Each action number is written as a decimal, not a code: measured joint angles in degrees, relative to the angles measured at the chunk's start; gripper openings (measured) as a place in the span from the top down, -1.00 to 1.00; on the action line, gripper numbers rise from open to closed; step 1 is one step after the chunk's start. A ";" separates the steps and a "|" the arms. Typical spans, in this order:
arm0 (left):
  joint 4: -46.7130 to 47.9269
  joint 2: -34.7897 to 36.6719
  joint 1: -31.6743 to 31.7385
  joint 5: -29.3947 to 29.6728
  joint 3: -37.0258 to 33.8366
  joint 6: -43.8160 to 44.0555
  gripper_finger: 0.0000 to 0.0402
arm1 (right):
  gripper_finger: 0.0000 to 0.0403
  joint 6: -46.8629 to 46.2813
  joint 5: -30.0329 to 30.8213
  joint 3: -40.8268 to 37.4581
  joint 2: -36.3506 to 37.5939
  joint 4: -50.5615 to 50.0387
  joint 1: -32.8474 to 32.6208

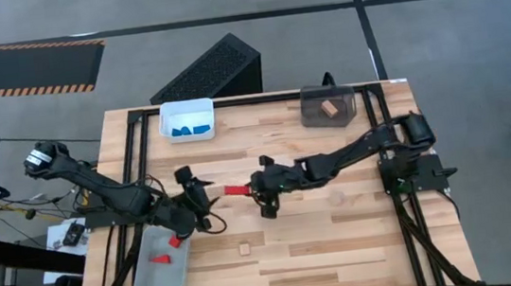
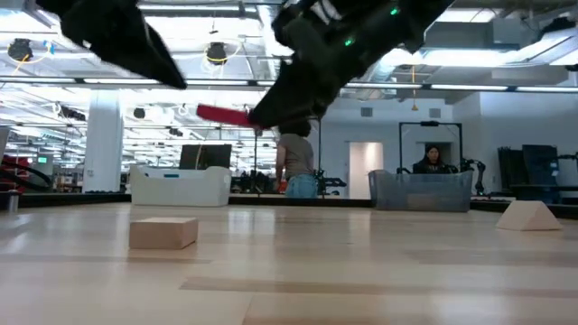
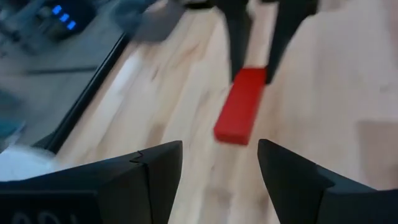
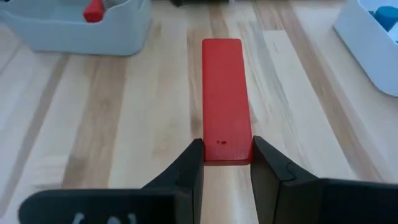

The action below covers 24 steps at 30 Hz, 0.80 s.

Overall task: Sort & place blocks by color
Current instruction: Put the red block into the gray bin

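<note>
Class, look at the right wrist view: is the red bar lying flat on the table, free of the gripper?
No: the right gripper is shut on one end of the red bar, holding it out above the table.

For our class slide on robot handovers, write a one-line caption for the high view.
Right gripper holds a flat red wooden bar out toward the open left gripper above the wooden table.

Grey concrete floor [image 1: 475, 63] surrounding the workstation, dark seam lines crossing it; black mat with hazard-striped edging [image 1: 20, 71] lying at one side. Open industrial hall extending beyond: white column [image 2: 104, 143] standing, ceiling lights [image 2: 215, 54] glowing, doorway [image 2: 367, 167] showing, two people [image 2: 296, 162] standing far off.
</note>
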State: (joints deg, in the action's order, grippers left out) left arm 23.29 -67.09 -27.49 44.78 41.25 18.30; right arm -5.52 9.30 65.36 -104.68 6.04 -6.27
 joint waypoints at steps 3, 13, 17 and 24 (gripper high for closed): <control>-7.43 0.00 0.06 -3.29 -0.82 -4.11 -0.01 | 0.50 0.55 1.05 -0.17 1.37 -0.06 -1.31; -13.85 0.00 2.68 -8.59 -2.91 -7.36 -0.18 | 0.50 3.49 1.36 -0.10 2.35 1.46 -3.96; -13.62 -0.36 3.42 -14.63 -2.91 -8.45 -0.19 | 0.49 5.56 1.45 -0.10 2.33 2.78 -4.70; -14.21 -0.35 3.48 -16.18 -2.93 -9.22 -0.02 | 0.49 7.34 1.48 -0.08 2.33 4.55 -5.77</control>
State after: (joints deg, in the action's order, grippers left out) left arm 9.08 -67.44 -24.01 28.60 38.33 9.08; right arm 1.83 10.78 65.28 -102.35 10.59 -12.04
